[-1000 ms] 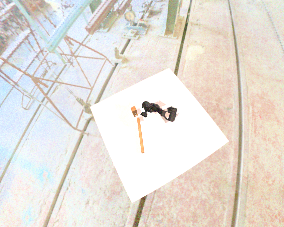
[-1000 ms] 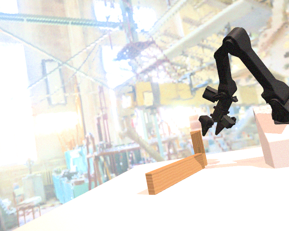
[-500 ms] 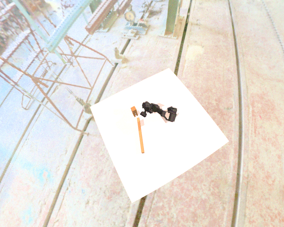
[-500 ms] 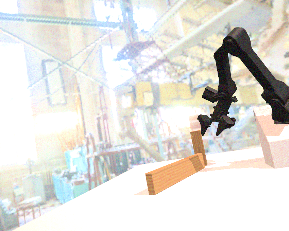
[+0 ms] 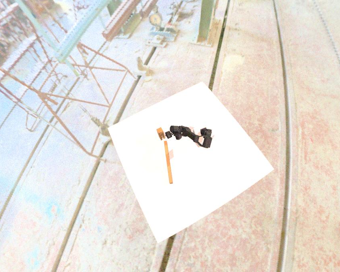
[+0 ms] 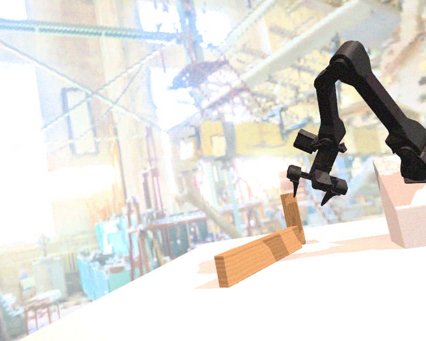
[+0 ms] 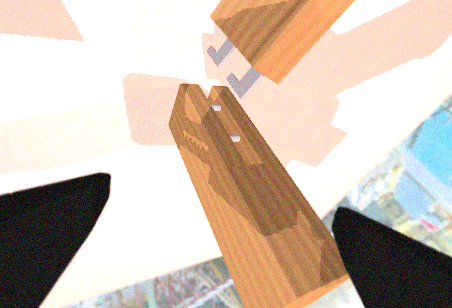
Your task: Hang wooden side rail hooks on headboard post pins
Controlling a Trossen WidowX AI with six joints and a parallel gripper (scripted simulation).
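The wooden side rail (image 5: 168, 163) (image 6: 257, 258) (image 7: 295, 23) lies along the white table, its hook end close to the headboard post. Two grey steel hooks, one (image 7: 218, 53) and the other (image 7: 242, 84), stick out of that end, clear of the post. The headboard post (image 5: 160, 133) (image 6: 291, 210) (image 7: 220, 188) stands upright. Its slot shows two pins, one (image 7: 216, 107) and the other (image 7: 234, 138), with no hook on them. My gripper (image 6: 308, 201) (image 7: 221, 200) is wide open and empty, above the height of the rail, near the post's top. In the top view its fingertips are hard to make out.
The arm's base (image 6: 418, 168) stands on a pale block (image 6: 418, 223) at the right in the exterior view. The white table (image 5: 211, 175) (image 6: 279, 304) has its edge beyond the post. Shadows of the arm fall over the rail, post and table.
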